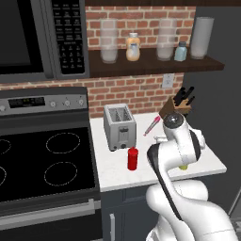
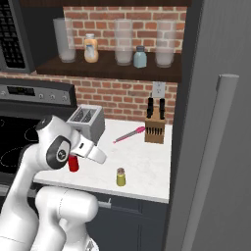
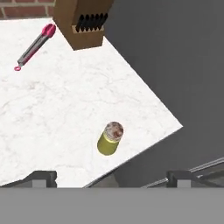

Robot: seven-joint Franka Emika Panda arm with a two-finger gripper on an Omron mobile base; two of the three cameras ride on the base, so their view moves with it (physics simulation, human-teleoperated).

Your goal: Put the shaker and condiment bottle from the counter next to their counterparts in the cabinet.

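The yellow-green shaker (image 3: 110, 138) with its grey-brown cap stands upright near the counter's front right edge, also seen in the right base view as the shaker (image 2: 120, 177); in the left base view the arm hides most of the shaker (image 1: 183, 166). My gripper (image 3: 112, 177) hovers above it, open, holding nothing. The red condiment bottle (image 1: 132, 158) stands in front of the toaster, and the arm partly covers the bottle (image 2: 73, 163) in the right base view. On the cabinet shelf (image 1: 155, 67) stand the peach-orange bottle (image 1: 133, 48) and the pale blue shaker (image 1: 180, 52).
A toaster (image 1: 119, 126), pink tongs (image 1: 151, 126) and a knife block (image 1: 179, 106) sit at the back of the counter. Tall clear jars (image 1: 108, 41) share the shelf. The stove (image 1: 42, 164) and microwave (image 1: 42, 37) are to the left, the grey fridge (image 2: 215, 122) to the right.
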